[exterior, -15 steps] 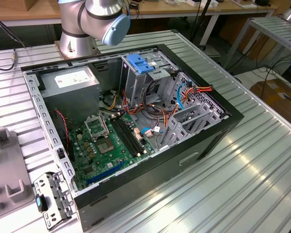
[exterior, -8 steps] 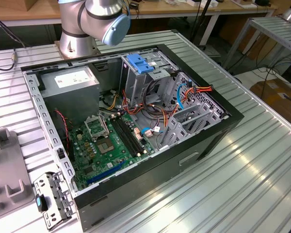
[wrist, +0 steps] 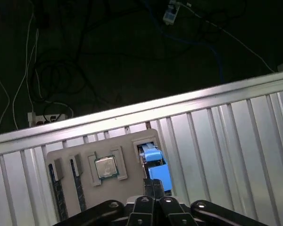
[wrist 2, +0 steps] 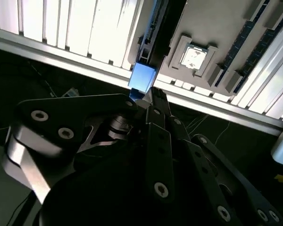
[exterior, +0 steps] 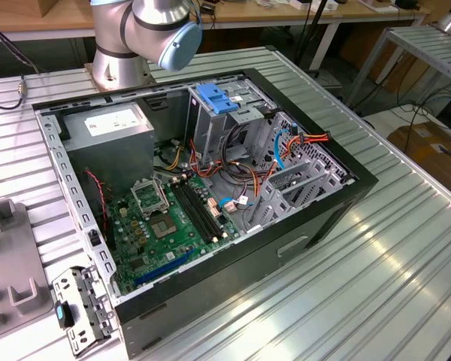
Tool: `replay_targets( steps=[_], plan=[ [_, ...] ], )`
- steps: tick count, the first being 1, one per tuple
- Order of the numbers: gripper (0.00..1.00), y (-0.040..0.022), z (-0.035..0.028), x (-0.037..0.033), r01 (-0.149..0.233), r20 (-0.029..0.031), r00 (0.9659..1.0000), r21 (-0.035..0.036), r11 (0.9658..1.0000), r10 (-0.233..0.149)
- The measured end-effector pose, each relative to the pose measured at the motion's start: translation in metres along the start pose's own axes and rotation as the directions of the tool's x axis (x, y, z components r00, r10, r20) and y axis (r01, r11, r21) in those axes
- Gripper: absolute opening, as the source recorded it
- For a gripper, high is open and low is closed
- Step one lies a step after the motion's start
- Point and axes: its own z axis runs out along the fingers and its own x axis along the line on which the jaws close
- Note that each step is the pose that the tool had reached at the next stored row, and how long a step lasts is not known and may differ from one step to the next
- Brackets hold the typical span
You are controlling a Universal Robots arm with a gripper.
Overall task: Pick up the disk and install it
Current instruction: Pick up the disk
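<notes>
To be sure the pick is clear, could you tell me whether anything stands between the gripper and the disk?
Nothing visible does. In the first wrist view the gripper sits right at the disk, which stands on edge in the tray.

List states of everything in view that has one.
computer case: open, lying on its side
disk: on edge in tray slot, not installed
tool: at the disk's blue end
processor: lying in its tray pocket
</notes>
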Motion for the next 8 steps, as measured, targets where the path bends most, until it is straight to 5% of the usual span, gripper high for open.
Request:
replay_targets(
  steps=[4,8],
  plan=[
    [0.11,0.0000,0.0000,0.0000,0.083,-0.0034,0.9966,-0.0009,0.9966,-0.083],
    [0.11,0.0000,0.0000,0.0000,0.113,-0.0047,0.9936,-0.0013,0.9936,-0.113]
  ],
)
